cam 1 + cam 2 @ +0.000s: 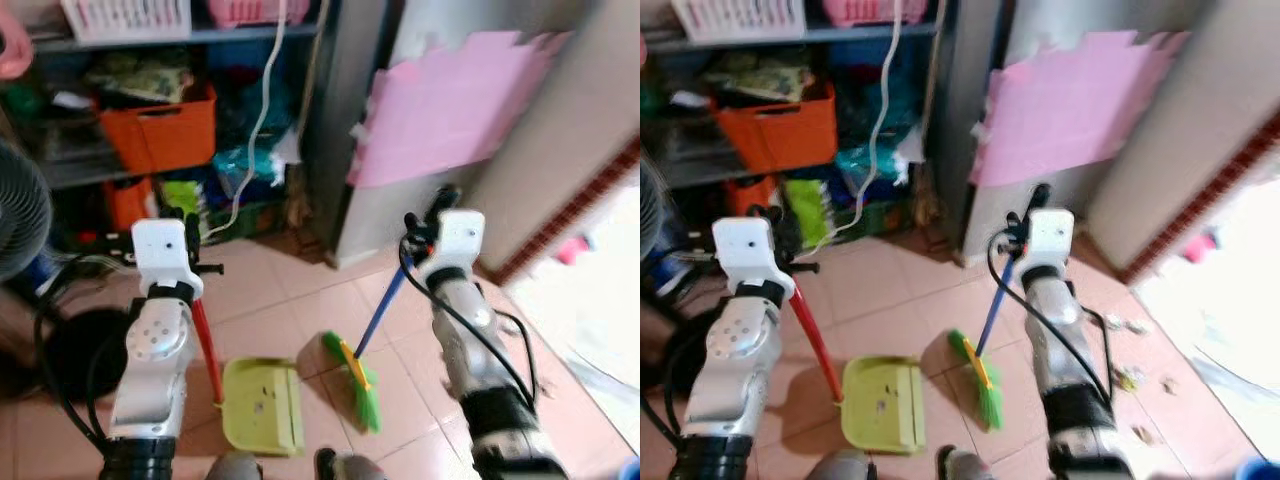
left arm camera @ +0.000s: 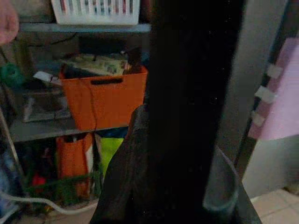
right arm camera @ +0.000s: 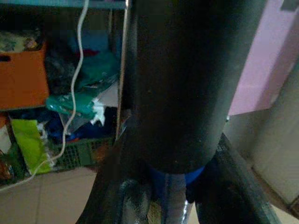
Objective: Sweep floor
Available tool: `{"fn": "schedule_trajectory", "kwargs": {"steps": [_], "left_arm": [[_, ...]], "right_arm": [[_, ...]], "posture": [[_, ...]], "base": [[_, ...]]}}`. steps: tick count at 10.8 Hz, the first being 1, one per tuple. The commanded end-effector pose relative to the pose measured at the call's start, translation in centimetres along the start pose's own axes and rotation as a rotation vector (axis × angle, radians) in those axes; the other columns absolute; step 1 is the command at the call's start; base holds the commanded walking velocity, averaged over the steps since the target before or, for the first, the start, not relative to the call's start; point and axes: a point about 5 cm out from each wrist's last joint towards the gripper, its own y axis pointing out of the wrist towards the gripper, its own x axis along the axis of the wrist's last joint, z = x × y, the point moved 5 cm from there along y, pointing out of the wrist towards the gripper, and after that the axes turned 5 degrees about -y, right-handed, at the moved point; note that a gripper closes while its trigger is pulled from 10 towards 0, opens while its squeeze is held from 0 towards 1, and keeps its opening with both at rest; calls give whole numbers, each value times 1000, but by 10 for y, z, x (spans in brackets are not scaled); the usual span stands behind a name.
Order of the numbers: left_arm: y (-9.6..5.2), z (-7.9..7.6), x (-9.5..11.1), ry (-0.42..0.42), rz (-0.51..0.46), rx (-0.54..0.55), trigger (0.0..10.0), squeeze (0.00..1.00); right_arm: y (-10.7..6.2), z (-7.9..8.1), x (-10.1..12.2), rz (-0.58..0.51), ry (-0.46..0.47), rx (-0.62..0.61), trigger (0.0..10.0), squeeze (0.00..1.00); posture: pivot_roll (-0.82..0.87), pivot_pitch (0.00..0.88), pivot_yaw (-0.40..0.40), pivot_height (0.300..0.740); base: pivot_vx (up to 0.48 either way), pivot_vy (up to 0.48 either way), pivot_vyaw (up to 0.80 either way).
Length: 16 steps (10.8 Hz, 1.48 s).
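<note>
We hold a green broom [image 1: 355, 385] by its blue handle [image 1: 383, 306] in our right gripper [image 1: 413, 240], fingers closed around the shaft, its bristles resting on the pink tiled floor [image 1: 290, 290] just beside a lime-green dustpan [image 1: 262, 405]. Our left gripper [image 1: 190, 222] is clamped on the dustpan's red handle [image 1: 207, 345], which rises upright from the pan. Ahead stand cluttered shelves [image 1: 120, 170] with an orange bin [image 1: 160, 125], and a pink sheet [image 1: 450, 105] taped to the wall.
</note>
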Motion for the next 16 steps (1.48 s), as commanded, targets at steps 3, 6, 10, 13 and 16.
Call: {"fn": "schedule_trajectory", "kwargs": {"steps": [3, 6, 10, 13, 16], "left_arm": [[4, -9, 25, -3, -74, -37, 10000, 0], [4, -11, 24, -7, -66, -48, 10000, 0], [6, -9, 25, -10, -62, -44, 10000, 0], [8, -8, 24, -12, -56, -43, 10000, 0], [10, -8, 24, -15, -54, -41, 10000, 0]], "right_arm": [[4, -5, 9, -25, -9, -13, 10000, 0], [5, -6, 9, -27, -14, -18, 10000, 0], [3, -6, 6, -20, -12, -21, 10000, 0], [4, -6, 6, -20, -12, -23, 10000, 0], [4, -5, 6, -19, -6, -24, 10000, 0]], "posture": [[118, 34, -96, 740], [118, 31, -91, 740], [112, 39, -89, 740], [112, 38, -87, 740], [109, 35, -86, 740]], "base": [[0, 266, -800], [0, 246, -800], [0, 142, -800], [0, 287, -800], [0, 298, -800]]}}
